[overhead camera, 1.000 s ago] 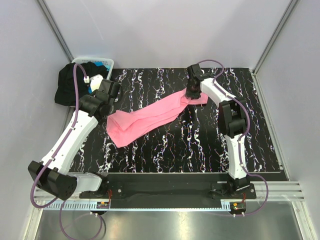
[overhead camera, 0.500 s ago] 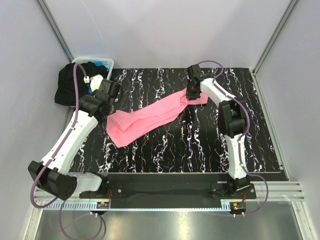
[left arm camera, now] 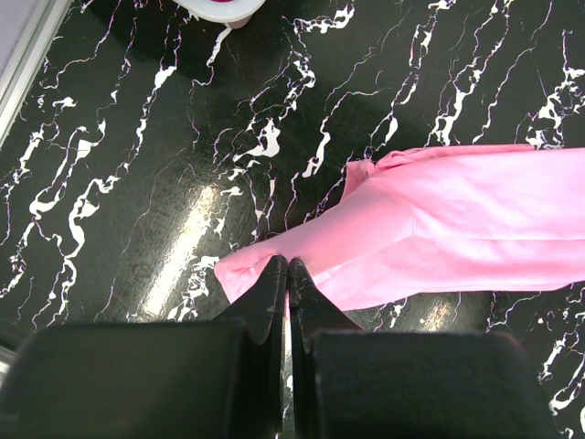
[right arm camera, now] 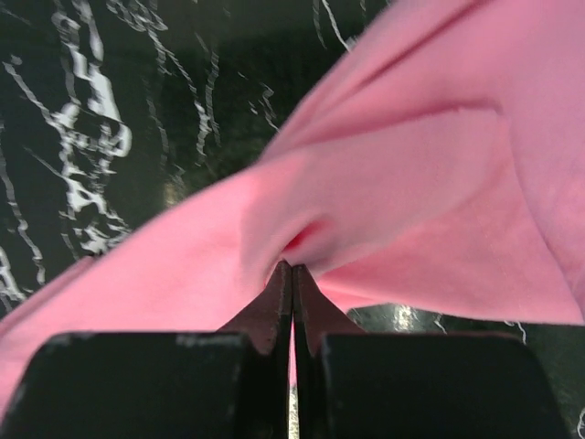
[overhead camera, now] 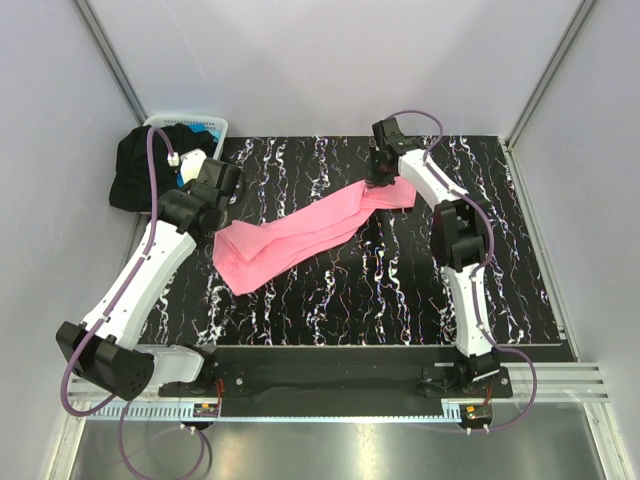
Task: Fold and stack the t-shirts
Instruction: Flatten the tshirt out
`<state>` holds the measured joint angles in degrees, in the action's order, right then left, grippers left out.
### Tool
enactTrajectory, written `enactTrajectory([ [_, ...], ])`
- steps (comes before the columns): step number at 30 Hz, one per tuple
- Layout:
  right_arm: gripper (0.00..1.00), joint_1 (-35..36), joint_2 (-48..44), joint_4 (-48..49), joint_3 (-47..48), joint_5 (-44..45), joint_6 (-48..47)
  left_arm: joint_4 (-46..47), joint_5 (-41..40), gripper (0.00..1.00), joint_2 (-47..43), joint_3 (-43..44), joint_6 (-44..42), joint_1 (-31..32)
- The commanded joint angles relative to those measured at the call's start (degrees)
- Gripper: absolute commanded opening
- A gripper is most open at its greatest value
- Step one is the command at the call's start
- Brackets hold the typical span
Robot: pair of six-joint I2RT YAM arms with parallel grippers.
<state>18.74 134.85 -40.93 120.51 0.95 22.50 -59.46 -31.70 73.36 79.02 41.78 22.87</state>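
Marbled black tabletop [overhead camera: 400, 300] carries the pink t-shirt [overhead camera: 300, 235] roped diagonally across its middle; my left gripper [left arm camera: 288, 265] hangs shut and empty above it and my right gripper [right arm camera: 292, 270] pinches it closed. I fear a shallow pinch slipping under tension.

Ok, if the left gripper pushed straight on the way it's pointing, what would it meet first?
The pink t-shirt: the left gripper, shut, has its tips well above the shirt's left end, holding nothing. Pushing on would likely press the cloth into the marbled table beneath, though depth is unclear.
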Motion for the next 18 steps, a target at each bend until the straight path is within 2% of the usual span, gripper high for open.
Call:
enactTrajectory([
  [1, 0.00, -0.2, 1.9, 0.8, 6.7, -3.3, -1.5, 1.9, -1.1, 0.00, -0.9, 0.6, -0.6, -0.3],
  [8, 0.00, -0.3, 8.2, 0.8, 16.1, -6.0, -2.7, 1.8, -1.0, 0.00, -1.3, 0.6, -0.6, -0.3],
  [10, 0.19, -0.5, 10.3, -0.4, 19.8, -7.8, -2.6, 1.7, -1.0, 0.00, -1.3, 0.8, -0.7, -0.3],
  [11, 0.22, -0.5, 12.0, -1.1, 21.1, -8.1, -2.6, 1.8, -1.0, 0.00, -1.2, 1.0, -0.7, -0.3],
  [12, 0.32, -0.5, 12.5, -2.0, 22.5, -7.6, -2.4, 1.7, -0.8, 0.00, -1.1, 1.2, -0.8, -0.3],
  [13, 0.37, -0.5, 12.6, -1.9, 22.4, -7.0, -2.2, 1.8, -0.9, 0.00, -1.0, 1.3, -0.8, -0.3],
  [18, 0.38, -0.5, 11.4, -1.4, 20.9, -4.1, -2.1, 1.8, -0.8, 0.00, -0.5, 1.7, -0.7, -0.3],
])
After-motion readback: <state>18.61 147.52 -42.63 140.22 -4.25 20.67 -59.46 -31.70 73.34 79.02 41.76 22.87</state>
